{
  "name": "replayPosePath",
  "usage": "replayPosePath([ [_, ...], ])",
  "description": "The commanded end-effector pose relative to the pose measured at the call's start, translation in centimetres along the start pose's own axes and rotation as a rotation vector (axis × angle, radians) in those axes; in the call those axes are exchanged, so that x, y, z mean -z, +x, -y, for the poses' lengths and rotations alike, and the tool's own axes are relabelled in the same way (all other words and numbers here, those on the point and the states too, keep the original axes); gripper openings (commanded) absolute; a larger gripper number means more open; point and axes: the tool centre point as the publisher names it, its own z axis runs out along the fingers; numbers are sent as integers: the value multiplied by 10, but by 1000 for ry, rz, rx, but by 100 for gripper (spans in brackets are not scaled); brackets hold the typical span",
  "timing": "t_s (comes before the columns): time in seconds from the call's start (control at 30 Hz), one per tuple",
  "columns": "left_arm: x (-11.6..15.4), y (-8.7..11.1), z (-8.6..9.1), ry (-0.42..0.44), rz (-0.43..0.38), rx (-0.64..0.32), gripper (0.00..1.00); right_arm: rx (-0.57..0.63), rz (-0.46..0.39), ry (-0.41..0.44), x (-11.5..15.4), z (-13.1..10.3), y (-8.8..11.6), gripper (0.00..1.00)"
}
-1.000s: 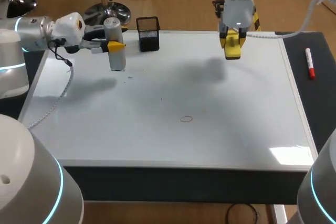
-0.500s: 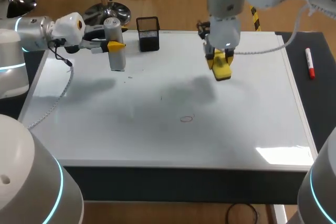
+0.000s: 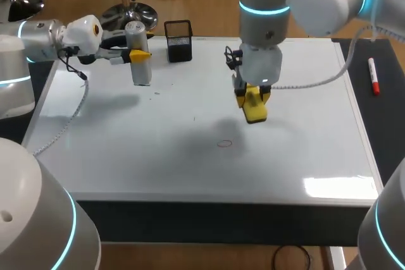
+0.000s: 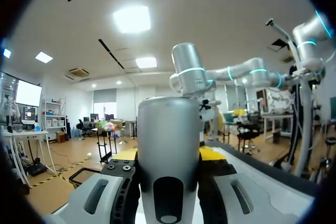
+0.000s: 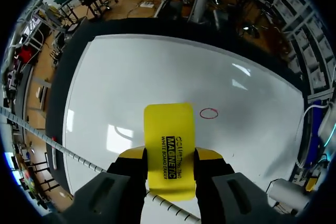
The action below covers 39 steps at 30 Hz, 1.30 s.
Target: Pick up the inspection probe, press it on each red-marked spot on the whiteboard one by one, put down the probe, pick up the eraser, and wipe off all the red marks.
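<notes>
My left gripper (image 3: 140,55) is shut on the grey cylindrical inspection probe (image 3: 138,52), holding it upright above the whiteboard's (image 3: 126,156) far left; the probe (image 4: 168,158) fills the space between the fingers in the left wrist view. Over the board's middle, my right gripper (image 3: 253,100) is shut on the yellow eraser (image 3: 254,107). From the right wrist, the eraser (image 5: 169,149) sticks out ahead of the fingers, and a small red ring mark (image 5: 209,113) lies just ahead and to one side. That red mark (image 3: 224,143) sits near the board's centre, slightly nearer than the eraser.
A black mesh holder (image 3: 178,41) stands at the board's far edge, beside the probe. A red marker pen (image 3: 374,76) lies on the dark strip right of the board. A thin grey cable (image 3: 69,118) trails over the board's left side.
My right arm has carried the eraser from the far right of the board leftward and nearer, toward the red mark. The left arm with the probe has stayed put.
</notes>
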Motion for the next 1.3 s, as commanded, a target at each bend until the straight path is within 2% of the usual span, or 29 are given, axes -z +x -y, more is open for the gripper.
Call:
replayPosePath([
  [0.03,0,0,1,1,1,-2,0,5,7,128,-5,-16,-11,0],
  [0.27,0,0,1,1,1,-2,0,19,9,129,-14,-28,-37,0],
  [0.7,0,0,1,1,1,-2,0,60,41,85,-50,-27,-74,0],
  [1.0,0,0,1,1,1,-2,0,71,41,59,-68,-25,-88,0],
  [1.3,0,0,1,1,1,-2,0,79,40,42,-82,-22,-92,0],
])
